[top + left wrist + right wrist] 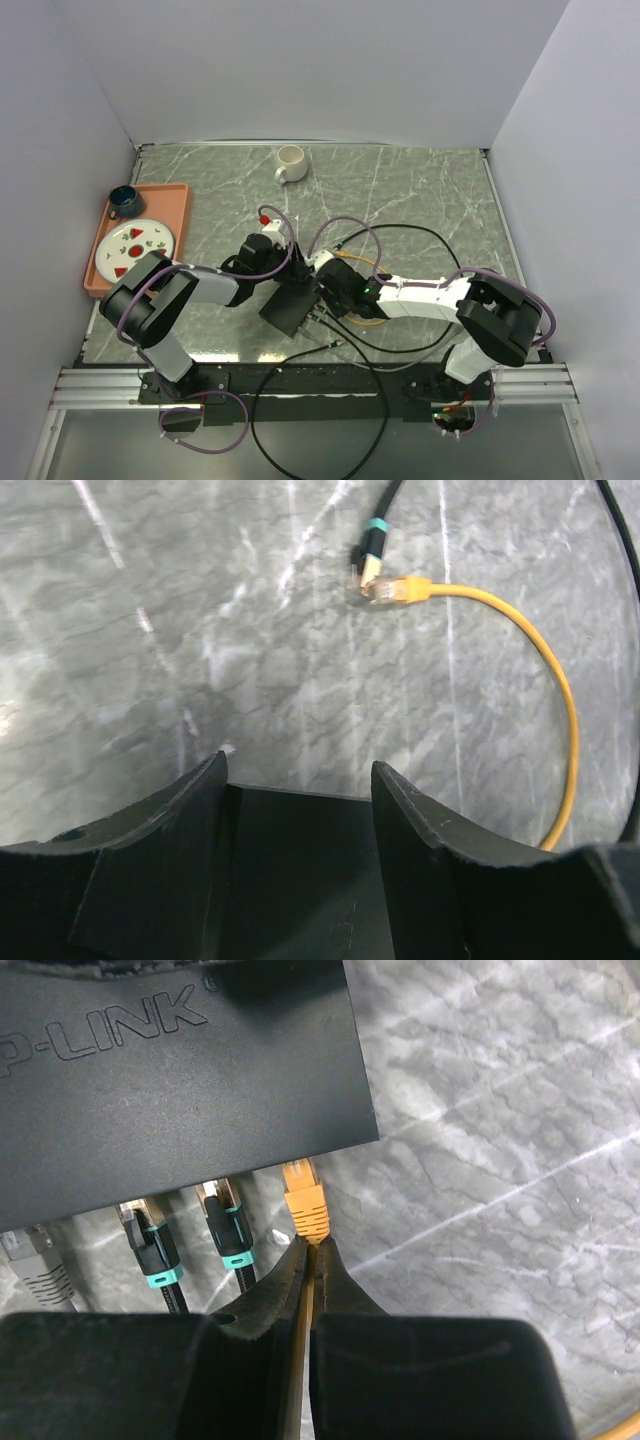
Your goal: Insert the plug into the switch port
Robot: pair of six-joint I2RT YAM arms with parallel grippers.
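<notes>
Plug (305, 1203) juts just ahead of right tool (312, 1248), nose at switch port (296, 1161).

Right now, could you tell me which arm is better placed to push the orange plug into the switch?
Right. The right gripper is pinched on the orange cable just behind the orange plug, which sits at the port edge of the TP-Link switch. The left gripper only straddles the switch.

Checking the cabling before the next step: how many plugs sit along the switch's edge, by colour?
Along the switch edge, in the right wrist view:
Grey plug: 1
Black, teal-banded plugs: 2
Orange plug: 1
Total: 4
</notes>
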